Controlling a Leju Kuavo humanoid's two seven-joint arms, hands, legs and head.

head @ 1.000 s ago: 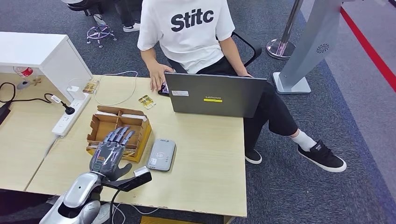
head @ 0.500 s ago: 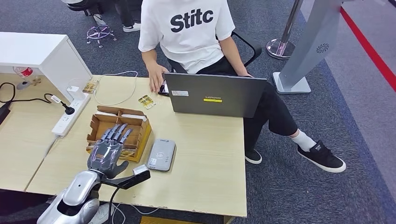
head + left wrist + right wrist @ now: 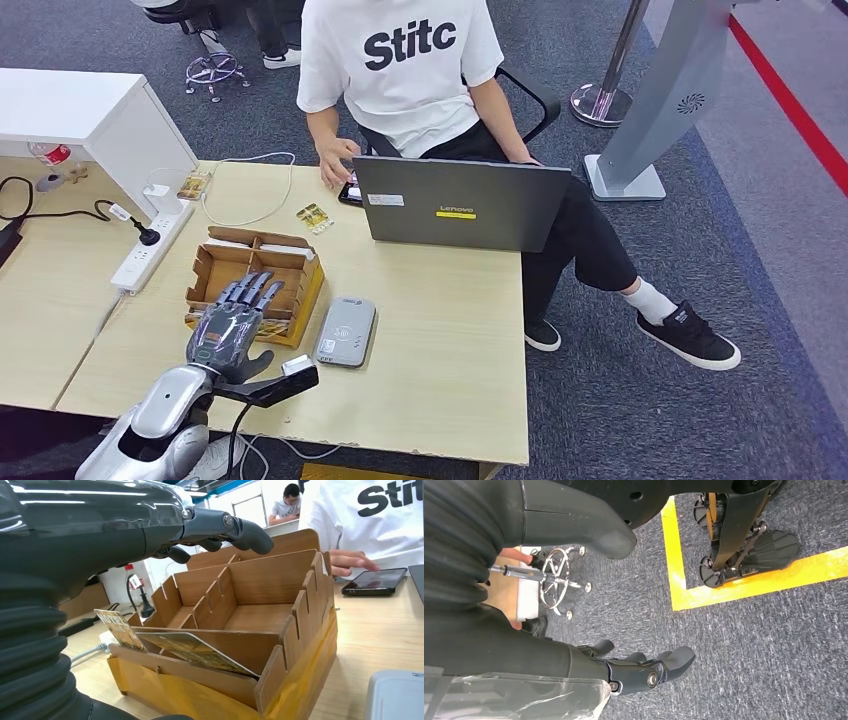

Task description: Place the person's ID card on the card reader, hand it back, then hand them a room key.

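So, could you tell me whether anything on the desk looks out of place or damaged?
Nothing is spilled or broken. The cards in the cardboard box lean at loose angles, and the card reader lies slightly askew.

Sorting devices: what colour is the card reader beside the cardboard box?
Light grey card reader, clearest in the head view.

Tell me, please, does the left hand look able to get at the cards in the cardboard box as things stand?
Probably yes: the left hand hovers open over the cardboard box, whose top is uncovered, and the cards lean in its near compartment.
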